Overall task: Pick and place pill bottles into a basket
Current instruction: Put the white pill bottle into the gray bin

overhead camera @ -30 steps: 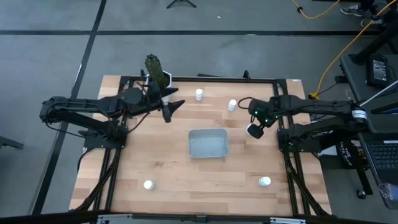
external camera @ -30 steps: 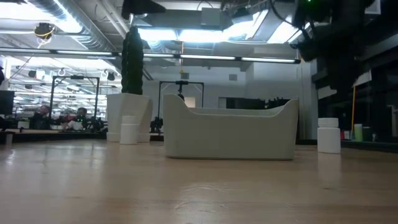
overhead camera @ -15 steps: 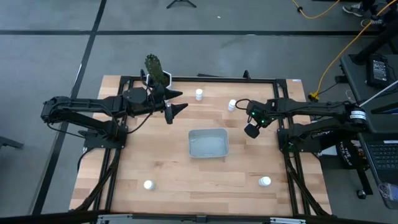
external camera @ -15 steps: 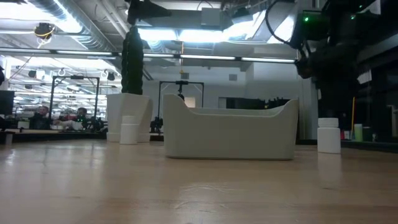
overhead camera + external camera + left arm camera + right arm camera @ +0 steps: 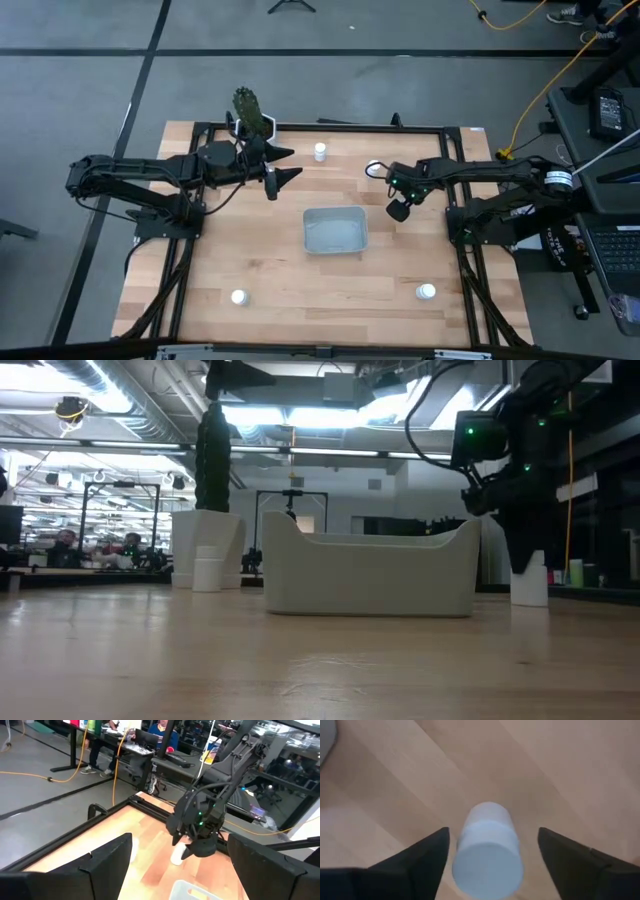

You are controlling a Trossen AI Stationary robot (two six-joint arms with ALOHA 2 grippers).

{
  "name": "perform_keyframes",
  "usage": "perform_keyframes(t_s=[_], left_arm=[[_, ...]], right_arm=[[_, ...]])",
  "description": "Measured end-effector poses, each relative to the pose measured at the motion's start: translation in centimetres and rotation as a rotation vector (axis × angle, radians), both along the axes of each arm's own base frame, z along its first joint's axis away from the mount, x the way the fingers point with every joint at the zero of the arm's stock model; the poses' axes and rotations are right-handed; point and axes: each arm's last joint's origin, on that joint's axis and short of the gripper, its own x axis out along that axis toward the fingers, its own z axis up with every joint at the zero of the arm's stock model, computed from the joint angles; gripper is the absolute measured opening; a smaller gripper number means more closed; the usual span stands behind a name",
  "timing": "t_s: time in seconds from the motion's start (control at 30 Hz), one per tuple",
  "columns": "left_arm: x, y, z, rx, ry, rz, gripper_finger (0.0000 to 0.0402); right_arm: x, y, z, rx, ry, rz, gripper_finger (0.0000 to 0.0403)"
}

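A white pill bottle (image 5: pixel 487 851) stands upright on the table between the two fingers (image 5: pixel 415 862) of my right gripper (image 5: pixel 380 173). The gripper is open and comes down over the bottle; the fingers stand apart from its sides. In the low view the arm hides the bottle's top (image 5: pixel 529 588). The grey-blue basket (image 5: pixel 335 230) sits at the table's middle. Other bottles stand at the far side (image 5: pixel 320 152), near left (image 5: pixel 238 296) and near right (image 5: pixel 426 292). My left gripper (image 5: pixel 292 162) is open and empty, above the table left of the far bottle.
A white pot with a green cactus (image 5: pixel 250 108) stands at the far left edge, behind my left arm. A black frame (image 5: pixel 330 127) runs along the table's edges. Bare wood lies between the basket and the near bottles.
My right gripper has moved slightly toward the table's left and come down over the pill bottle, which now stands between its open fingers. The bottle has kept its place. My left gripper has stayed almost in place.
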Motion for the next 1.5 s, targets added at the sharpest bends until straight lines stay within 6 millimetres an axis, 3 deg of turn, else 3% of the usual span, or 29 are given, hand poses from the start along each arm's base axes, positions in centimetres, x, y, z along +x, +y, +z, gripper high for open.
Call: perform_keyframes(t_s=[0.27, 0.47, 0.63, 0.8, 0.93, 1.03, 1.17, 1.3, 1.5], left_arm=[[0.0, 0.1, 0.0, 0.009, 0.005, 0.003, 0.032], [0.0, 0.1, 0.0, 0.019, 0.008, 0.023, 0.032], [0.0, 0.1, 0.0, 0.025, 0.01, 0.022, 0.032], [0.0, 0.1, 0.0, 0.057, 0.023, 0.019, 0.032], [-0.1, 0.2, 0.0, 0.095, 0.035, 0.046, 0.032], [-0.4, 0.4, 0.4, 0.12, 0.025, 0.052, 0.032], [-1.2, 0.7, 0.9, 0.131, 0.001, 0.062, 0.032], [-2.0, 0.9, 1.6, 0.134, -0.03, 0.076, 0.032], [-3.0, 0.7, 2.3, 0.137, -0.071, 0.074, 0.032]], right_arm=[[0.4, -0.1, 1.3, 0.004, 0.002, -0.001, 0.0147], [1.5, -0.3, 4.0, -0.014, -0.039, 0.039, 0.0148], [3.3, -0.1, 8.3, -0.059, -0.159, 0.103, 0.0148], [5.6, 1.9, 13.7, -0.109, -0.346, 0.206, 0.0148], [7.9, 4.2, 15.4, -0.164, -0.383, 0.294, 0.0148], [10.1, 5.6, 14.2, -0.164, -0.334, 0.36, 0.0148], [12.8, 6.9, 10.5, -0.145, -0.21, 0.429, 0.0148], [14.7, 7.2, 7.2, -0.135, -0.123, 0.471, 0.0148], [16.5, 7.3, 4.2, -0.137, -0.093, 0.509, 0.0148]])
